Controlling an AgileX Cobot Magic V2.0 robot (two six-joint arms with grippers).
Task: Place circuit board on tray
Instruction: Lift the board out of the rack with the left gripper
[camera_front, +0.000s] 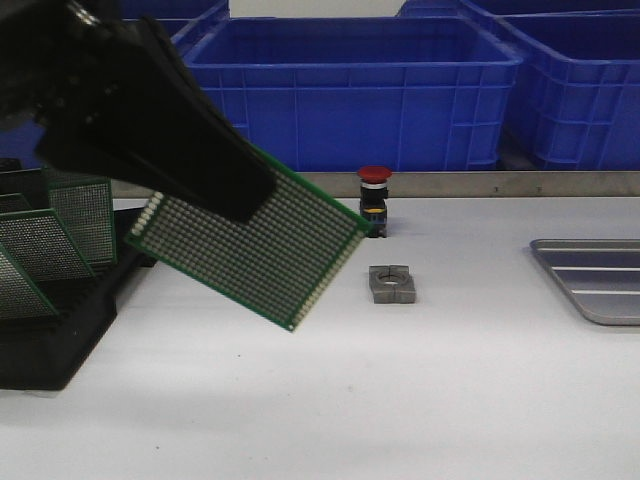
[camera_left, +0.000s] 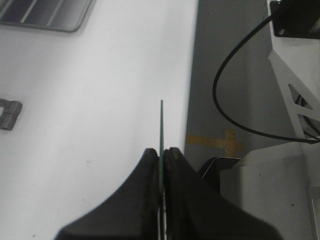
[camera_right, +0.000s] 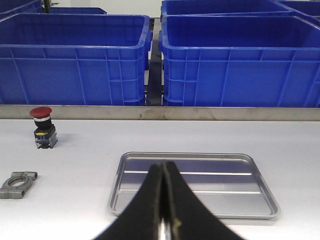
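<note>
- The left end effector (camera_left: 161, 152) is pinched tight on the circuit board (camera_front: 262, 245), holding it by one corner, tilted, in the air above the table (camera_front: 450, 380).
- The board looks thin, rigid and light; a corner pinch probably suffices, though an edge grip nearer the middle would resist swinging better.
- Its solder-pad faces are likely smooth, so slipping is possible.
- The tray (camera_right: 192, 185) lies well apart, to the right.
- The right end effector (camera_right: 163, 200) is closed and empty, near the tray.
</note>
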